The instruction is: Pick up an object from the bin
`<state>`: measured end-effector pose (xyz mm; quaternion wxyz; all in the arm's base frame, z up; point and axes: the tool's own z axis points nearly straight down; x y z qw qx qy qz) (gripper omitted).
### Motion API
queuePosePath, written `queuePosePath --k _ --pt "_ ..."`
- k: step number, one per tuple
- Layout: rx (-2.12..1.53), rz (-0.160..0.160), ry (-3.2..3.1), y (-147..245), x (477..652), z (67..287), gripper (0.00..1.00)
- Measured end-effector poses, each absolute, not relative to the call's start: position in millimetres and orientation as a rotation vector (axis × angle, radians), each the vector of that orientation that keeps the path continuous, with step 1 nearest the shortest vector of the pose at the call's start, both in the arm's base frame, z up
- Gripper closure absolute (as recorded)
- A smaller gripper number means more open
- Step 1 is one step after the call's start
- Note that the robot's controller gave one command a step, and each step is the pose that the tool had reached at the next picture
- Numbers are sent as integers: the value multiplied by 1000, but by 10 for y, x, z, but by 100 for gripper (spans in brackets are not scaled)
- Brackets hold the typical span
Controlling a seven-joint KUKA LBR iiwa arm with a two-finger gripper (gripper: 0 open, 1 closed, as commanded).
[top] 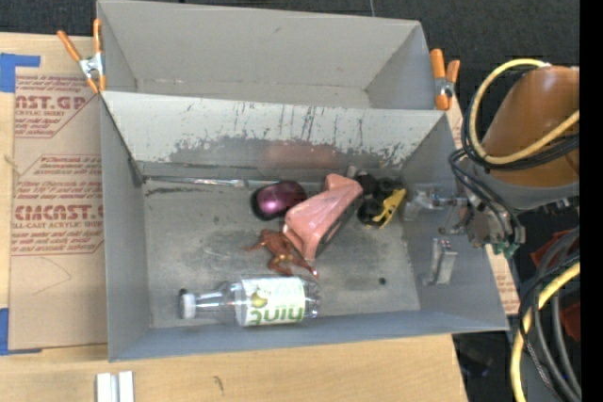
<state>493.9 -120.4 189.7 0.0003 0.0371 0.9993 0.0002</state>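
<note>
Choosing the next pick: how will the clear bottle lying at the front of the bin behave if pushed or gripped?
The clear bottle lies on its side, so a push across its length would likely roll it. It seems empty, so it is probably light. Its smooth round wall may slip or dent under a squeeze.

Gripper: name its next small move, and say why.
Probably a short shift toward the black-and-yellow thing, to get above it. The gripper hangs by the right side of the bin over bare floor, and that thing lies nearest to it, beside the pink piece.
</note>
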Motion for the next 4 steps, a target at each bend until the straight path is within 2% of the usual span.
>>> queuePosePath --k 1,2,3,4 --pt "-3 -1 3138 -912 5264 1769 0" --pt "-172 -1 3133 -945 5684 1629 0" --pt "-78 -3 3129 -509 5656 1165 0" --pt "15 0 3135 -314 5824 1082 0"
